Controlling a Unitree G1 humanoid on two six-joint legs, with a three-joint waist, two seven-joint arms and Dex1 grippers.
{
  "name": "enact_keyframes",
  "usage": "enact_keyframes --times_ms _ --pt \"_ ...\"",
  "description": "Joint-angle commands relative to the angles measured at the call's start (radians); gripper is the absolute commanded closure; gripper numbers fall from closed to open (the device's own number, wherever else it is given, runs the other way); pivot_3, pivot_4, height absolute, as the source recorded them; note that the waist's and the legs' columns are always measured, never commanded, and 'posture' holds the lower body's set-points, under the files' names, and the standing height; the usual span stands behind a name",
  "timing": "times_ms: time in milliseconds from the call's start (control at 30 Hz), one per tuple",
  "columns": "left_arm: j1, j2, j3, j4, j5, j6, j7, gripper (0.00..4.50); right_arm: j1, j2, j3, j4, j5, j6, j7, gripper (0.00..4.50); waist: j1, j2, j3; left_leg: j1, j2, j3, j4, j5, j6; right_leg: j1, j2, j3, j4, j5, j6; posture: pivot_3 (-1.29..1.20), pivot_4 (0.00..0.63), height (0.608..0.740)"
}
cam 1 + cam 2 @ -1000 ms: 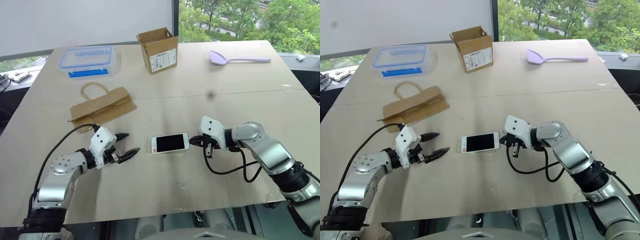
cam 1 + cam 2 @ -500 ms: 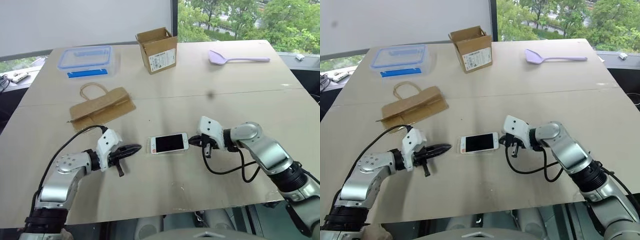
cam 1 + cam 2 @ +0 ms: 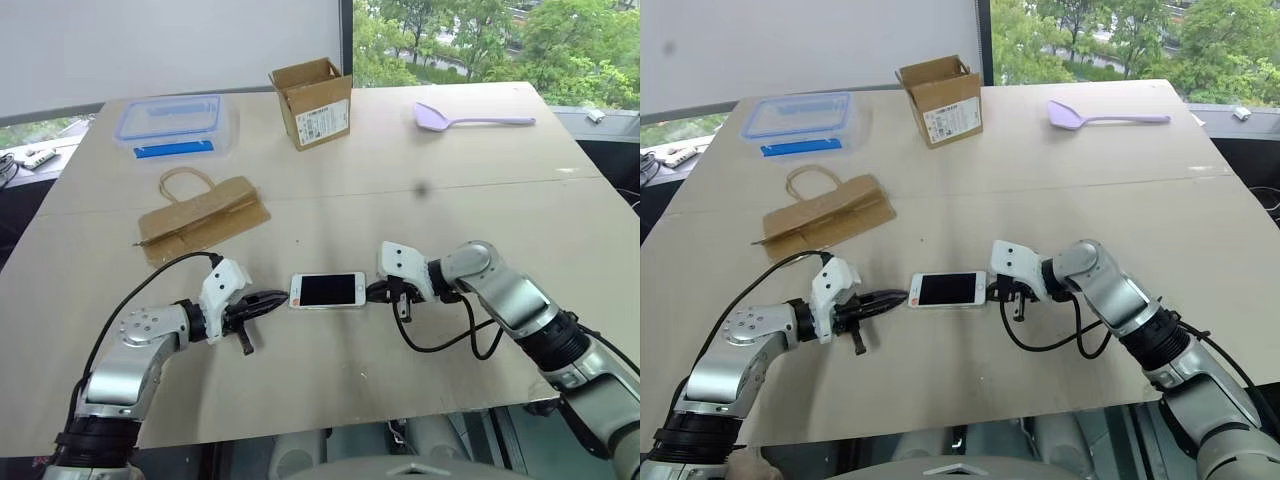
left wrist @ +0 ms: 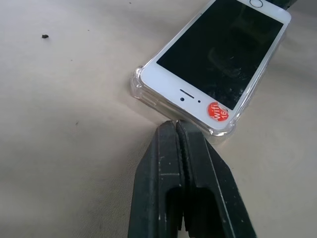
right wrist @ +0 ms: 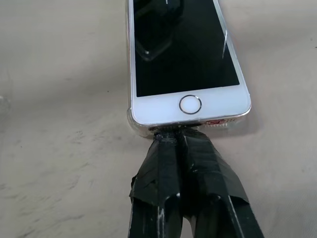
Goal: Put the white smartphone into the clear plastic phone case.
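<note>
now white smartphone (image 3: pixel 328 290) between two closed sets of fingers (image 4: pixel 174 130) (both empty)

Box (image 3: pixel 312 101), container (image 3: pixel 175 124), bag (image 3: pixel 203 213), spatula (image 3: pixel 470 117)

The white smartphone (image 4: pixel 218 54) has a shiny black glass front that mirrors things like a dark pool. Its ends are smooth white. A round red paper sticker (image 4: pixel 217 112) sits on one end. The clear plastic phone case (image 4: pixel 141 94) looks see-through and glossy around the phone's edge.

The tabletop (image 3: pixel 330 380) is pale, dull and a bit scuffed. The left gripper (image 4: pixel 177 130) has matt black plastic fingers with fine ridges. The right gripper (image 5: pixel 172 136) has fingers wrapped in dull black tape.

Near the tabletop's far edge, the box (image 3: pixel 312 100) is brown cardboard and the tub (image 3: pixel 175 122) is clear plastic. The bag (image 3: pixel 203 216) is brown paper.
</note>
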Motion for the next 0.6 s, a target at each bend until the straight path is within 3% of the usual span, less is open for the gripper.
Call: enact_keyframes --times_ms 33,600 --pt "0.012 -0.020 -0.044 -0.074 -0.013 -0.005 -0.009 4.46 -0.024 0.048 0.025 0.030 -0.007 -0.059 0.015 4.50 -0.003 0.000 0.000 0.004 0.001 0.000 0.000 0.000 0.000 0.003 0.000 0.000 0.000 -0.002 -0.002 0.00 0.150 0.740" --pt "-0.025 -0.132 -0.112 -0.151 -0.019 0.060 0.039 4.46 -0.045 -0.032 -0.051 0.122 -0.039 -0.167 0.104 4.50 0.013 0.000 0.000 0.006 -0.003 0.001 0.001 0.000 0.000 0.008 -0.005 0.000 -0.002 -0.002 -0.002 0.00 0.150 0.740"
